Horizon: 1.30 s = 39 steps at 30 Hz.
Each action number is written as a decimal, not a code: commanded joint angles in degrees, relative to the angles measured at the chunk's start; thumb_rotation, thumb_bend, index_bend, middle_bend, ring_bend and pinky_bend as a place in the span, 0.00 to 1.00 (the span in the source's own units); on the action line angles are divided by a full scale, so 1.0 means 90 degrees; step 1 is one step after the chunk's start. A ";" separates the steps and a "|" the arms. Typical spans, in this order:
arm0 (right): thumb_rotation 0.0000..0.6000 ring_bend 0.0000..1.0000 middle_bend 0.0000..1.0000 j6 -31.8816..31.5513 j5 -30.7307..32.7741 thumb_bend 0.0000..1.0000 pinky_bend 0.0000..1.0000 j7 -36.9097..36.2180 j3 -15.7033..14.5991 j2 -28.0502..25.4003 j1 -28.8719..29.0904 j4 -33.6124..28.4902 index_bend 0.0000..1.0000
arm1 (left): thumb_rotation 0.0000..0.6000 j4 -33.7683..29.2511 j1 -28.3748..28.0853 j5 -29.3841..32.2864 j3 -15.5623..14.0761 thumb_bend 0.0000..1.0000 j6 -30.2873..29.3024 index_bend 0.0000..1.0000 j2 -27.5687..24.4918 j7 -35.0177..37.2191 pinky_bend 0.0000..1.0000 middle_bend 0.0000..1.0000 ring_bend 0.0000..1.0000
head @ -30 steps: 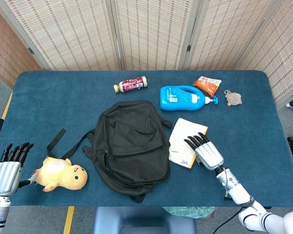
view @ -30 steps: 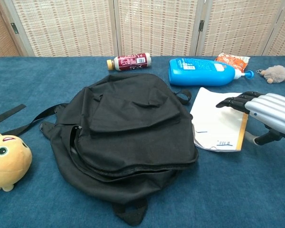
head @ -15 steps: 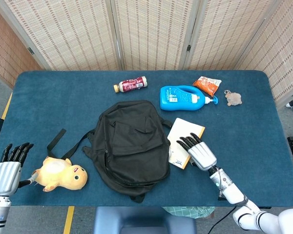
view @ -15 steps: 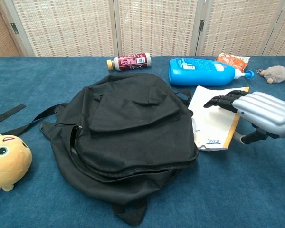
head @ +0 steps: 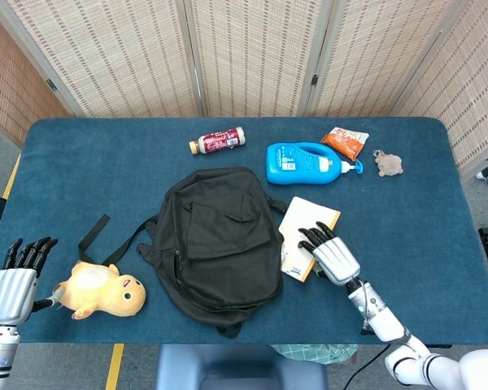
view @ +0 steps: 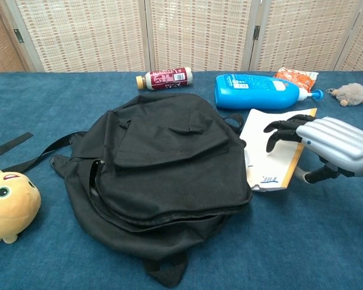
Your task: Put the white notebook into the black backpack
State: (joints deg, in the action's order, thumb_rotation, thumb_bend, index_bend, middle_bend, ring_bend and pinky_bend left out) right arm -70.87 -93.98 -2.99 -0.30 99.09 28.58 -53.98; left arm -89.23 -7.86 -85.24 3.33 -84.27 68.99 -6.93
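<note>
The black backpack (head: 220, 240) lies flat in the middle of the blue table, its zip opening on its left side; in the chest view the backpack (view: 163, 163) fills the centre. The white notebook (head: 297, 223) lies against the backpack's right edge, its tan side edge showing. My right hand (head: 332, 256) is closing on the notebook (view: 266, 151), dark fingers curled down on its cover and thumb at its right edge. In the chest view the right hand (view: 330, 142) is at the far right. My left hand (head: 12, 280) hovers at the table's front left corner, fingers straight, holding nothing.
A yellow plush toy (head: 98, 291) lies front left beside the backpack strap (head: 93, 234). Along the back are a red-labelled bottle (head: 218, 140), a blue detergent bottle (head: 305, 162), an orange snack packet (head: 345, 141) and a small grey plush (head: 388, 164).
My right hand has drawn the notebook left against the backpack, and the notebook now looks narrower, its right edge tipped up. Fingers curl more onto the cover. The left hand is still.
</note>
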 commanded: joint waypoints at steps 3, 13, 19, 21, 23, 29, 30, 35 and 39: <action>1.00 0.21 0.26 -0.0020 0.0027 0.50 0.13 -0.0051 -0.0005 0.0047 -0.0022 0.0075 0.47 | 1.00 -0.0001 -0.0006 -0.0002 -0.0007 0.22 0.0015 0.16 0.0001 -0.0003 0.05 0.17 0.17; 1.00 0.24 0.32 0.0124 0.0106 0.51 0.16 0.0154 -0.0081 0.0052 -0.0079 0.0273 0.61 | 1.00 0.0030 -0.0011 -0.0011 -0.0003 0.22 0.0006 0.16 0.0002 0.0020 0.05 0.17 0.17; 1.00 0.26 0.36 -0.0013 0.0117 0.51 0.17 0.0191 -0.0065 0.0085 -0.0145 0.0440 0.68 | 1.00 0.0054 -0.0018 -0.0043 -0.0001 0.22 -0.0010 0.16 0.0002 0.0059 0.05 0.17 0.17; 1.00 0.28 0.38 -0.0208 0.0075 0.51 0.19 0.0202 -0.0037 0.0106 -0.0177 0.0531 0.72 | 1.00 0.0063 -0.0049 -0.0078 0.0003 0.22 0.0010 0.16 -0.0009 0.0071 0.05 0.17 0.17; 1.00 0.29 0.39 -0.0417 0.0032 0.51 0.19 0.0178 -0.0002 0.0120 -0.0206 0.0610 0.74 | 1.00 0.0063 -0.0097 -0.0120 0.0011 0.22 0.0046 0.16 -0.0031 0.0075 0.05 0.17 0.17; 1.00 0.31 0.42 -0.1523 -0.0127 0.51 0.19 0.0056 0.0271 0.0253 -0.0302 0.1079 0.79 | 1.00 0.0043 -0.0455 -0.0385 0.0095 0.22 0.0321 0.16 -0.0144 0.0201 0.05 0.17 0.17; 1.00 0.32 0.43 -0.1623 -0.0137 0.51 0.19 0.0050 0.0301 0.0262 -0.0304 0.1127 0.80 | 1.00 0.0041 -0.0501 -0.0418 0.0104 0.22 0.0357 0.16 -0.0155 0.0215 0.05 0.17 0.17; 1.00 0.32 0.44 -0.2278 -0.0224 0.51 0.20 -0.0021 0.0507 0.0253 -0.0266 0.1356 0.83 | 1.00 -0.0010 -0.0928 -0.0705 0.0178 0.22 0.0706 0.17 -0.0230 0.0380 0.05 0.17 0.17; 1.00 0.34 0.46 -0.2742 -0.0289 0.50 0.20 0.0001 0.0685 0.0183 -0.0176 0.1394 0.85 | 1.00 -0.0047 -0.1377 -0.0926 0.0240 0.22 0.1123 0.17 -0.0298 0.0554 0.06 0.17 0.17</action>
State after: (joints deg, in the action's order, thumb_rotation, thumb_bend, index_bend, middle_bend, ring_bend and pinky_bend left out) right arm -93.74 -96.12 -2.96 4.72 101.07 26.52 -41.94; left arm -89.36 -18.47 -92.30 5.10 -75.87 66.73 -2.90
